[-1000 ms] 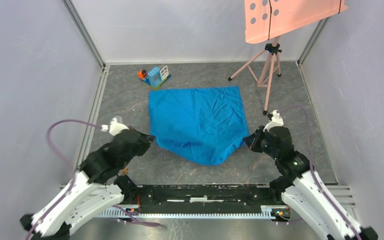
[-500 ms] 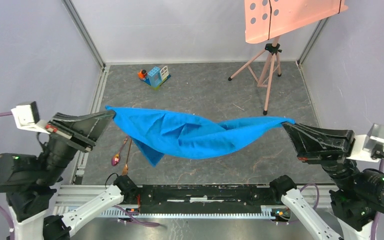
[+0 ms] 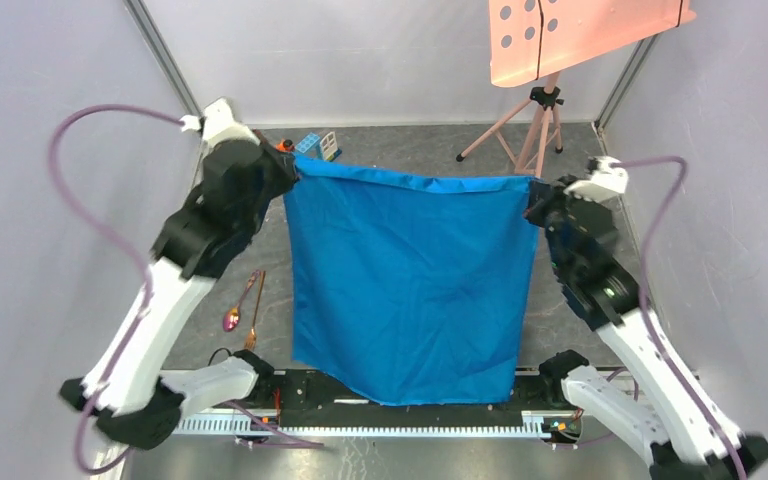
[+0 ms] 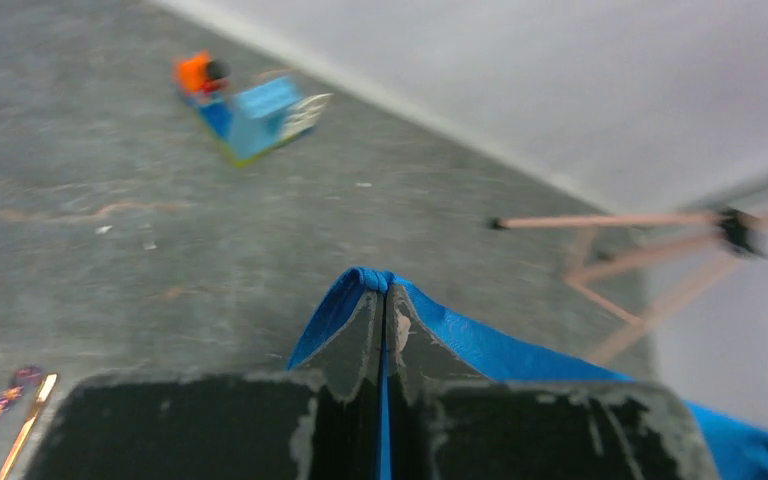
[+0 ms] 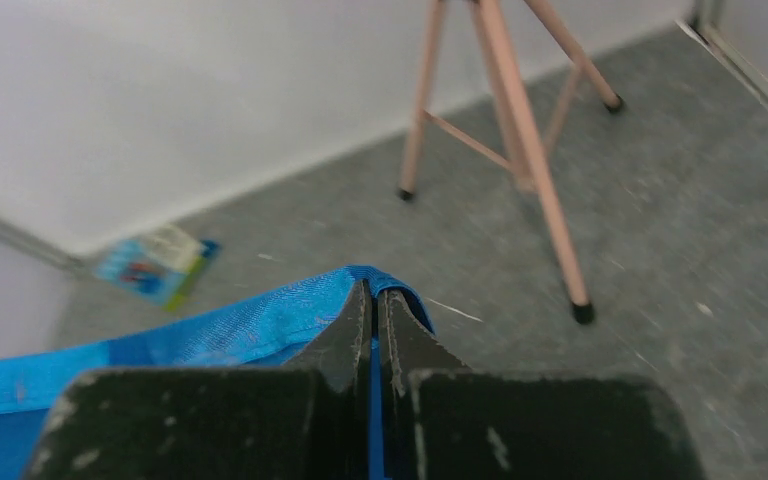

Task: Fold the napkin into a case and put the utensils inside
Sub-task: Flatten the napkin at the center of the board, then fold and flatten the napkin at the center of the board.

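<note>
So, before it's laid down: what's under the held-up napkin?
The napkin hides the table beneath it in the top view, so that patch cannot be checked. The spoon and fork lie uncovered on its left; the toy house peeks past its far-left corner.

A robotics lab test cell. Plain white panels (image 3: 10, 200) wall in a grey table (image 3: 410, 150); a pink tripod (image 3: 545, 98) carries a dotted board (image 3: 580, 35).

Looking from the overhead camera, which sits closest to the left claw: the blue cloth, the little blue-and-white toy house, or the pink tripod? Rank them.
1. Bright blue cloth napkin: pinched in the left gripper itself.
2. Small blue-and-white toy block house: just behind it.
3. Pink tripod: across at the back right.
</note>
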